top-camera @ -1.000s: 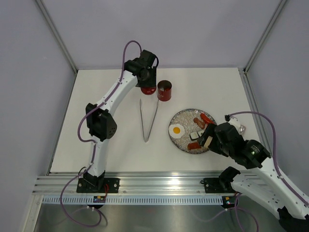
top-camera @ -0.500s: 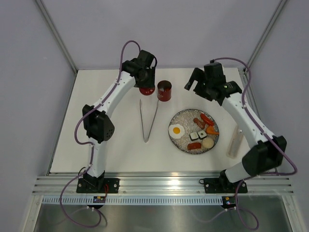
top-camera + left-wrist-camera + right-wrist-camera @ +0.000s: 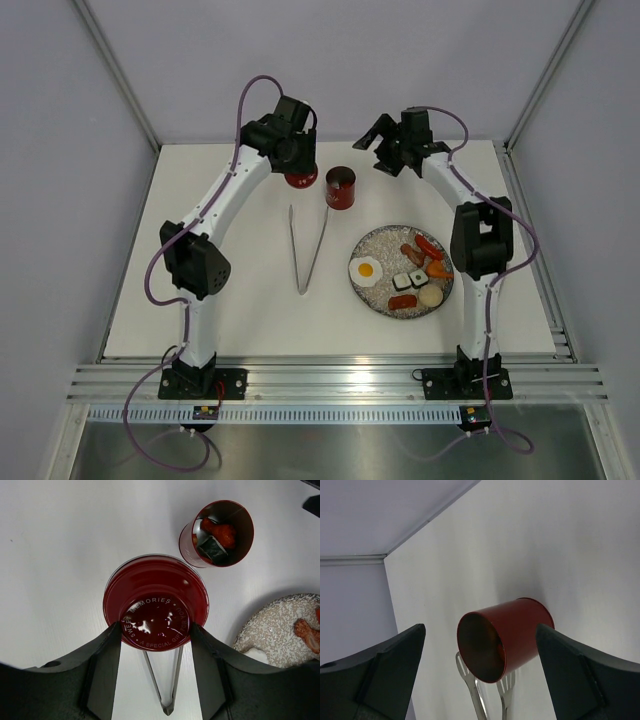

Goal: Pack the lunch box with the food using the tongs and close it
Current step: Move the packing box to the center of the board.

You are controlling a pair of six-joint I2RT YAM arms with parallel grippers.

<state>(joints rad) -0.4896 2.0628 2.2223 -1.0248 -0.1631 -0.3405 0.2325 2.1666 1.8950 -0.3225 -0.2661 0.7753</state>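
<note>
The red lunch box (image 3: 340, 187) stands upright and open at the back of the table, with a sausage and a sushi roll inside (image 3: 217, 532). My left gripper (image 3: 298, 168) hovers just to its left, shut on the round red lid (image 3: 156, 602). The tongs (image 3: 308, 248) lie flat in front of the box, tips toward it (image 3: 470, 680). More food sits on the speckled plate (image 3: 380, 245): fried egg (image 3: 366, 268), sausages (image 3: 425, 245), sushi (image 3: 415, 280), bun (image 3: 431, 296). My right gripper (image 3: 378, 150) is open, raised behind and to the right of the box, facing it (image 3: 505, 637).
The plate's rim (image 3: 280, 630) lies right of the tongs. White walls and metal frame posts enclose the table at the back and sides. The right arm's elbow (image 3: 480, 240) rises beside the plate's right edge.
The right arm has swung from above the plate at the near right to the back of the table, beside the lunch box. The left gripper with the lid has shifted slightly back.
</note>
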